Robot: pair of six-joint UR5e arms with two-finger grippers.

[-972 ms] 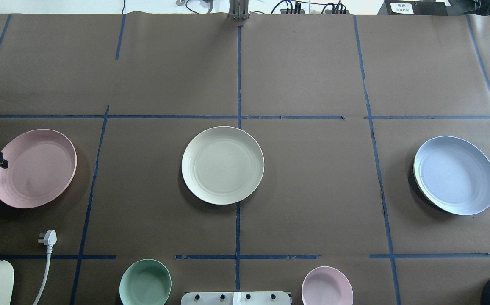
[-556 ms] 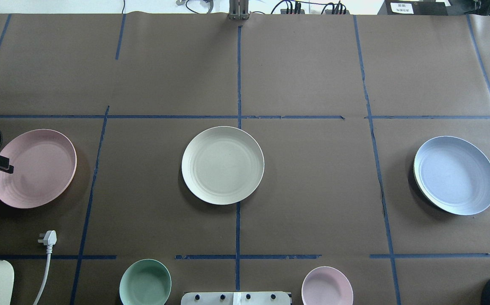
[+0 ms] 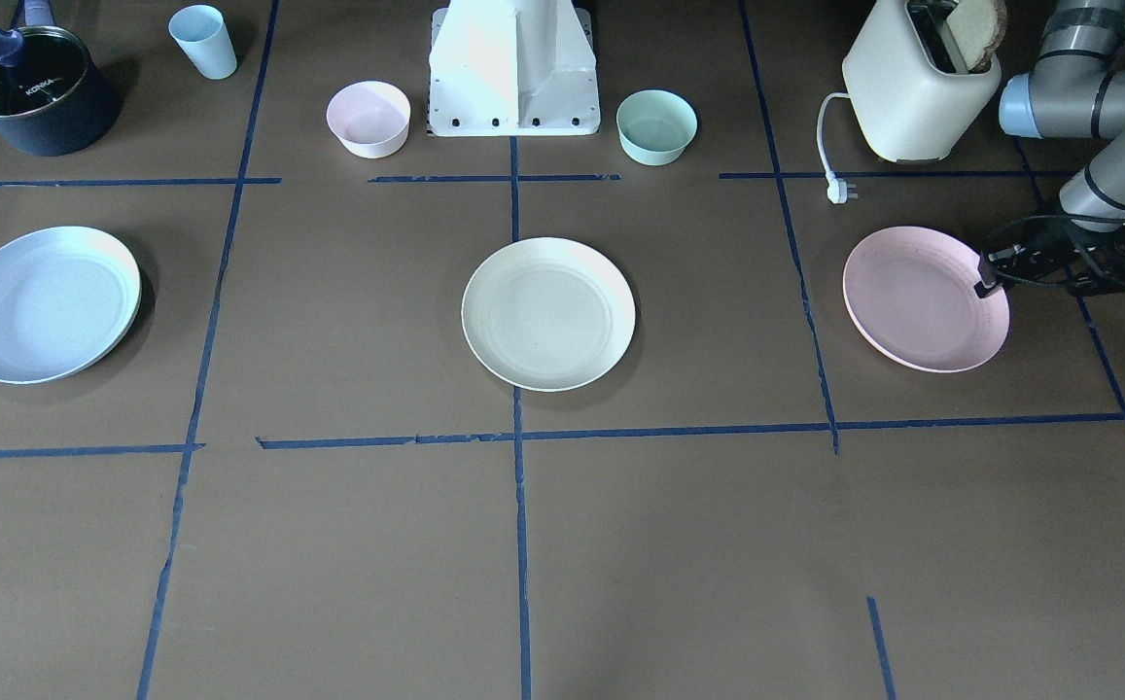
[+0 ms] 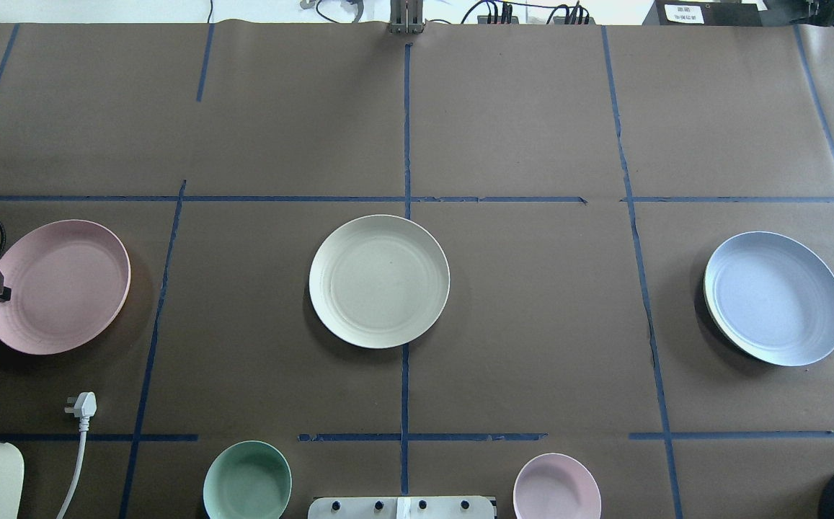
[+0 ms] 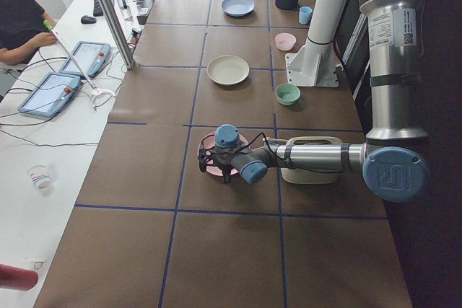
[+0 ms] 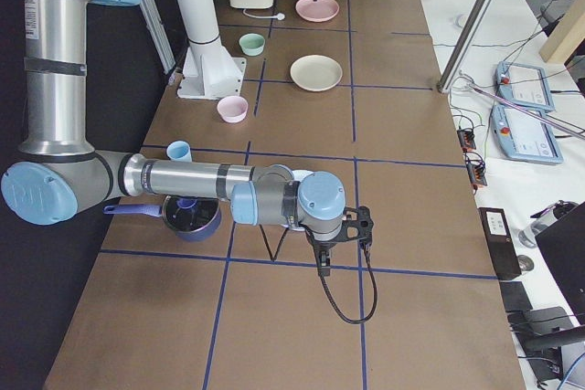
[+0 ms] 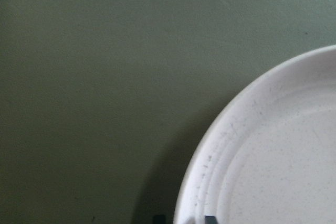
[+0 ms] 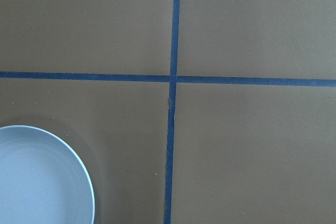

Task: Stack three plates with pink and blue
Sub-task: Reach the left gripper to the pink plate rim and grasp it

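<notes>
The pale pink plate [image 4: 63,288] lies flat at the table's left, on the right in the front view [image 3: 922,301]. My left gripper [image 4: 0,292] is at its outer rim and closing on it. In the left wrist view the plate [image 7: 273,171] shows large, and two fingertips [image 7: 210,217] straddle its rim close together. The cream-white plate [image 4: 379,281] lies in the middle. The light blue plate [image 4: 775,298] lies at the right. My right gripper [image 6: 322,267] hangs beyond the blue plate [image 8: 37,177]; I cannot tell whether it is open or shut.
Along the robot's side stand a toaster [image 3: 917,92] with its loose plug [image 3: 839,192], a mint bowl [image 3: 656,124], the robot base [image 3: 513,68], a small pink bowl [image 3: 369,117], a light blue cup [image 3: 203,41] and a dark pot [image 3: 32,92].
My left gripper went down at the pink plate's rim and began to close. The plates have not moved.
</notes>
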